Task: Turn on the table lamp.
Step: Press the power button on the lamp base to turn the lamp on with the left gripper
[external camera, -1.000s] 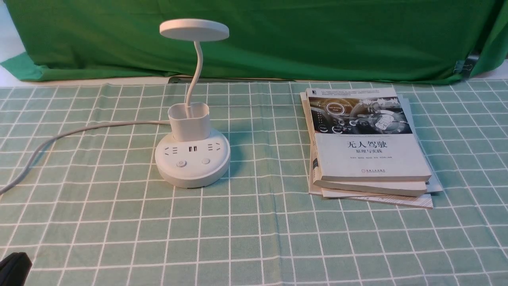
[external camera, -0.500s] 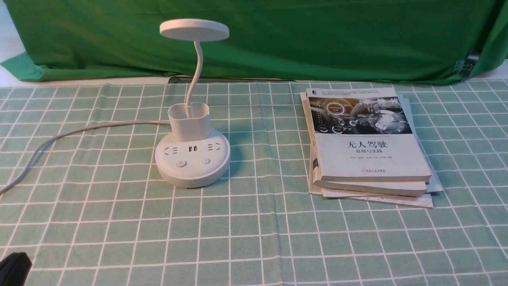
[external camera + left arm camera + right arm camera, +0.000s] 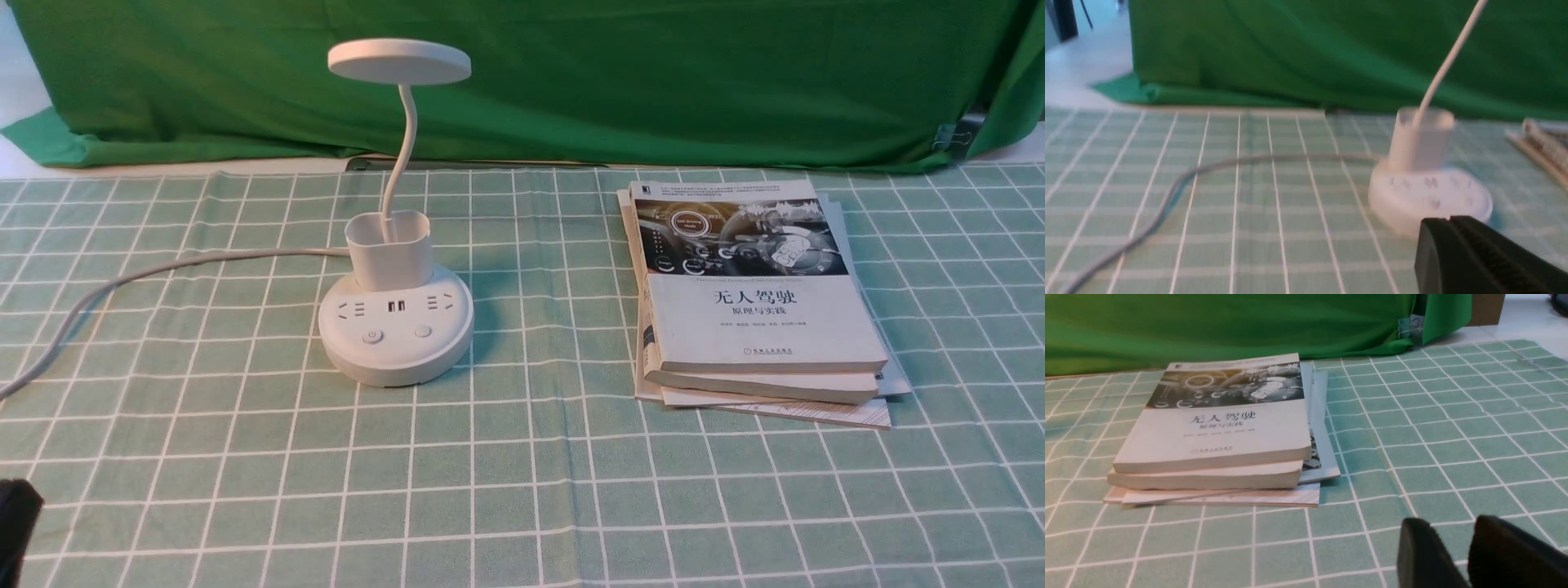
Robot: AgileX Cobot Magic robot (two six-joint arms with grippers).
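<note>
Front view: your left gripper (image 3: 16, 527) has just shifted at the bench (image 3: 571, 490) corner, jaws seemingly pressed together. The right gripper (image 3: 1457, 555) jaws sit slightly spread. The table lamp (image 3: 396, 327) is unlit, so the approach is only starting.

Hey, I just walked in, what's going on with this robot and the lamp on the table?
Nothing is being handled yet. The table lamp stands on the checked tablecloth and looks unlit, with a stack of books to its right. The left end effector is raised above the table on the lamp's near-left side, short of the two buttons on its base. The right end effector sits near the books, holding nothing.
</note>
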